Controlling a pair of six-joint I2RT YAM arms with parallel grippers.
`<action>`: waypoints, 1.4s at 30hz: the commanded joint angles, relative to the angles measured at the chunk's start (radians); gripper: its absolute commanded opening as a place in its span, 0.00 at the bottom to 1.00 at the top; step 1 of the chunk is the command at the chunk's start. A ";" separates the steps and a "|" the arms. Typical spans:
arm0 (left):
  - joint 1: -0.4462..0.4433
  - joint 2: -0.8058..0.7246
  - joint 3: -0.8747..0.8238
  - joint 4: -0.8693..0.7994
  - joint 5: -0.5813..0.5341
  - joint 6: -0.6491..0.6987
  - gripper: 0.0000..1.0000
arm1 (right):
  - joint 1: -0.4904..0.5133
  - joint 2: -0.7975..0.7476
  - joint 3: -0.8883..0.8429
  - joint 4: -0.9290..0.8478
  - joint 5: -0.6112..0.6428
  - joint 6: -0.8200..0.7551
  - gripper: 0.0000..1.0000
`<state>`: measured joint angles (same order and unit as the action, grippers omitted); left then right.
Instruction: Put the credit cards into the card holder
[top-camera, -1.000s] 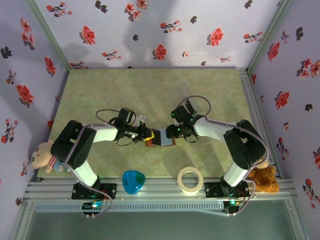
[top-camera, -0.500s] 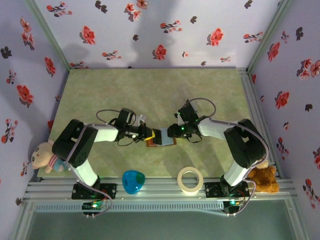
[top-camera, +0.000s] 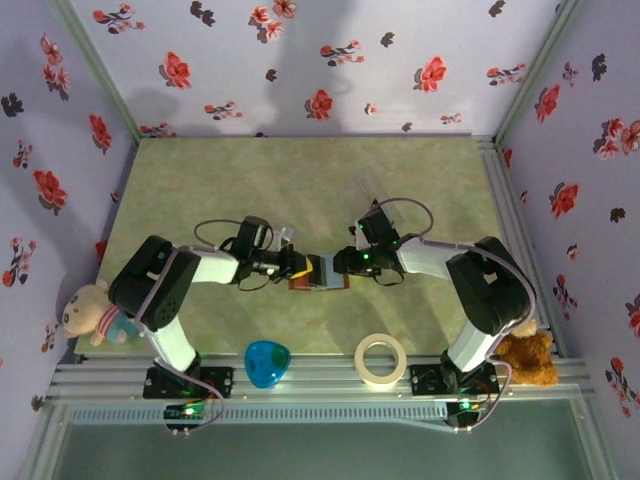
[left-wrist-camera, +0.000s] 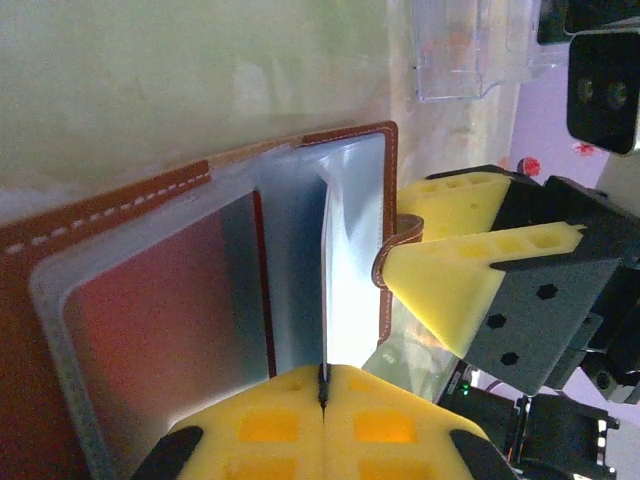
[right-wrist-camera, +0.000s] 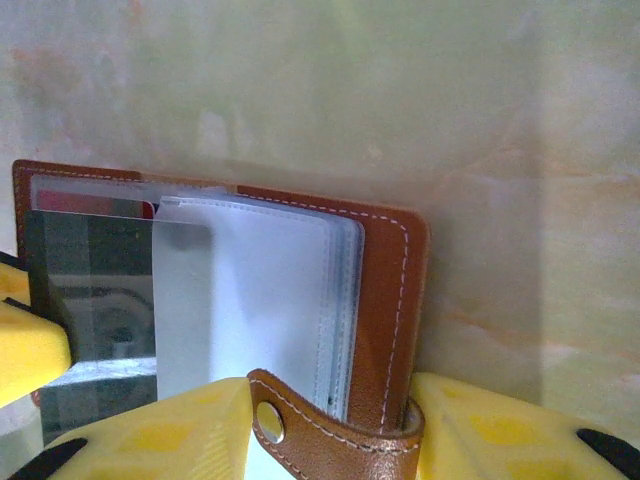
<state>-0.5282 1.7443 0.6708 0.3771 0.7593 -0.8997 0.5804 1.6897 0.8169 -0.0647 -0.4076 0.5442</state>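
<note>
The brown card holder (top-camera: 322, 274) lies open at mid-table between both grippers. My left gripper (left-wrist-camera: 324, 385) is shut on a thin clear plastic sleeve (right-wrist-camera: 90, 300), seen edge-on in the left wrist view, standing among the holder's clear sleeves (right-wrist-camera: 255, 300). A red card (left-wrist-camera: 160, 300) sits in a sleeve on the left leaf. My right gripper (right-wrist-camera: 330, 435) has the holder's right cover (right-wrist-camera: 390, 300) and its snap tab (right-wrist-camera: 330, 440) between its yellow fingers (left-wrist-camera: 455, 290). From above, the left gripper (top-camera: 297, 270) and right gripper (top-camera: 342, 266) face each other across the holder.
A clear plastic stand (left-wrist-camera: 470, 50) lies just beyond the holder. A blue heart-shaped object (top-camera: 268, 362) and a tape roll (top-camera: 381, 360) sit near the front edge. Soft toys rest at the left (top-camera: 88, 312) and right (top-camera: 525, 358) sides.
The right gripper has shifted slightly left toward the holder and its jaws have narrowed on the cover. The left gripper stays shut and has barely moved.
</note>
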 joint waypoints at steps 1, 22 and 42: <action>-0.027 0.018 -0.004 0.031 -0.022 -0.020 0.00 | 0.018 0.021 -0.020 0.050 -0.081 0.028 0.45; -0.058 -0.013 -0.001 -0.034 -0.180 -0.025 0.00 | 0.017 0.010 -0.056 0.095 -0.100 0.058 0.44; -0.108 -0.053 0.087 -0.334 -0.326 0.031 0.29 | 0.019 -0.003 -0.086 0.154 -0.134 0.104 0.41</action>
<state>-0.6296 1.7241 0.7109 0.2737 0.5289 -0.9459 0.5861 1.6882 0.7479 0.0826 -0.4870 0.6369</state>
